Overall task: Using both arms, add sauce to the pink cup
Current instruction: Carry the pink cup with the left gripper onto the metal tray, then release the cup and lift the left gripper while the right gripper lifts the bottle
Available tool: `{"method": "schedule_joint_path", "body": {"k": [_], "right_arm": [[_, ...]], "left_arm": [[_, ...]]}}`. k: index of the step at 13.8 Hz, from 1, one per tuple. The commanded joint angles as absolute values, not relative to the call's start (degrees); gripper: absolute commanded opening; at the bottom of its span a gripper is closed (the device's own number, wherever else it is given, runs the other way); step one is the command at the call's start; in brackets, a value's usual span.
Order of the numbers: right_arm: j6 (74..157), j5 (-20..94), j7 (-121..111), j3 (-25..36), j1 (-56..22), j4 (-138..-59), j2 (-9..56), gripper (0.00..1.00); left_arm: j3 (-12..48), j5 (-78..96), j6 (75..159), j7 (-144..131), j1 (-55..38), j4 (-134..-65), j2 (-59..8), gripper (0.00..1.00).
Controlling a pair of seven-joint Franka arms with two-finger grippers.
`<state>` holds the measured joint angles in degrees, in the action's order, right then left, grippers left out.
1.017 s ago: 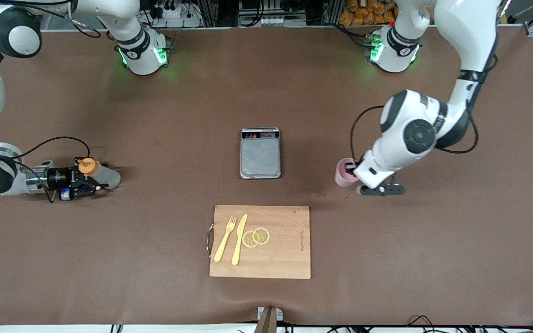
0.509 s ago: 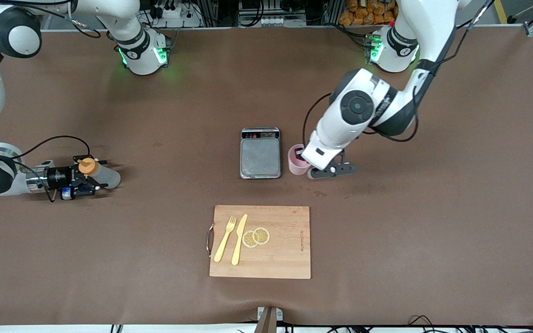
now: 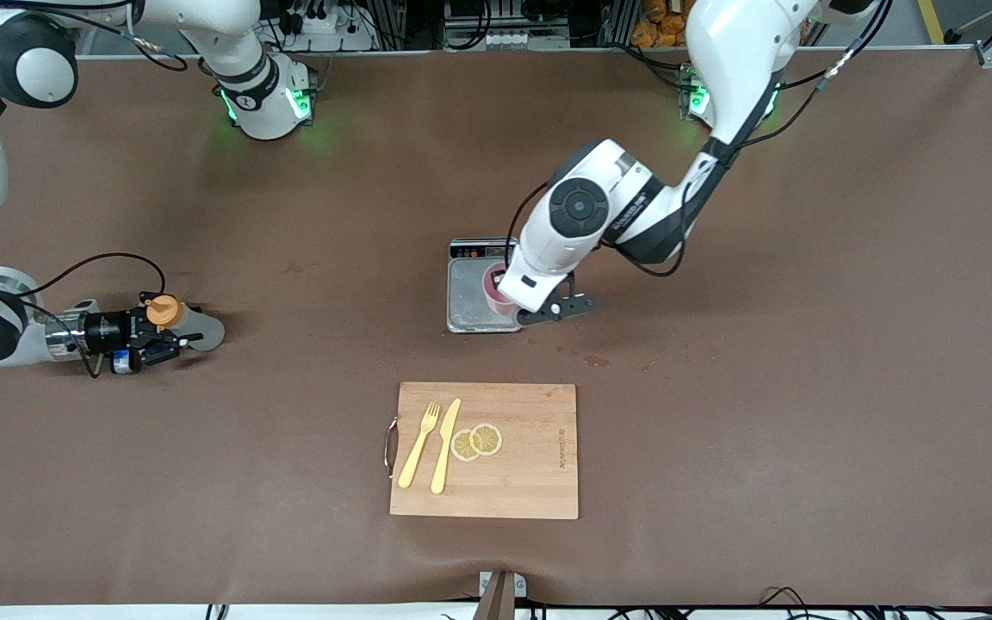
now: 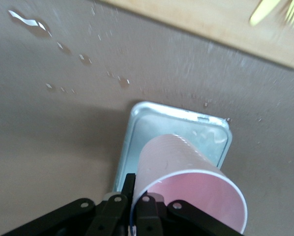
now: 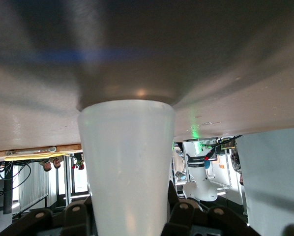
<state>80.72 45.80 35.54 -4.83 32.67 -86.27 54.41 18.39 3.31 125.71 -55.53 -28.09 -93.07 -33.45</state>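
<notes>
The pink cup (image 3: pixel 492 288) is pinched at its rim by my left gripper (image 3: pixel 505 298), which is shut on it. In the left wrist view the cup (image 4: pixel 186 164) tilts over the scale's metal plate (image 4: pixel 149 123), with one finger (image 4: pixel 130 183) outside its wall; whether its base touches the plate I cannot tell. Toward the right arm's end, the whitish sauce bottle (image 3: pixel 200 330) with its orange cap (image 3: pixel 164 310) stands on the table. My right gripper (image 3: pixel 172 338) reaches in level and is closing on the bottle (image 5: pixel 127 157), which fills the space at the gripper (image 5: pixel 130 219).
The scale (image 3: pixel 467 301) sits mid-table. Nearer the front camera lies a wooden cutting board (image 3: pixel 530 465) carrying a yellow fork (image 3: pixel 419 445), a yellow knife (image 3: pixel 445 445) and lemon slices (image 3: pixel 477 441). Small wet spots (image 3: pixel 592 361) mark the table beside the scale.
My left arm has carried the pink cup from the left arm's end of the table to over the scale. The right gripper's fingers have closed in on the sauce bottle.
</notes>
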Motion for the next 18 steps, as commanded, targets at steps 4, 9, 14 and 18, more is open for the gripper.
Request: {"method": "schedule_joint_path", "body": {"k": [4,9,14,18], "right_arm": [[79.98,44.92,42.61,-4.83,28.39,-82.36,51.77,0.39],[79.98,42.28,49.91,-4.84,24.97,-80.07,48.79,0.38],[80.51,37.72,62.20,-4.83,17.68,-77.00,43.78,0.38],[80.51,35.95,71.70,-4.92,13.54,-74.01,41.84,0.37]], "left_arm": [[17.67,0.71,126.90,-59.31,-31.72,-90.44,-37.61,0.00],[17.58,-0.96,127.44,-60.56,-32.34,-89.91,-39.29,0.00],[17.58,-1.76,127.79,-61.96,-32.61,-89.65,-39.46,0.87],[17.67,-2.02,127.79,-62.49,-32.17,-88.07,-38.32,1.00]]}}
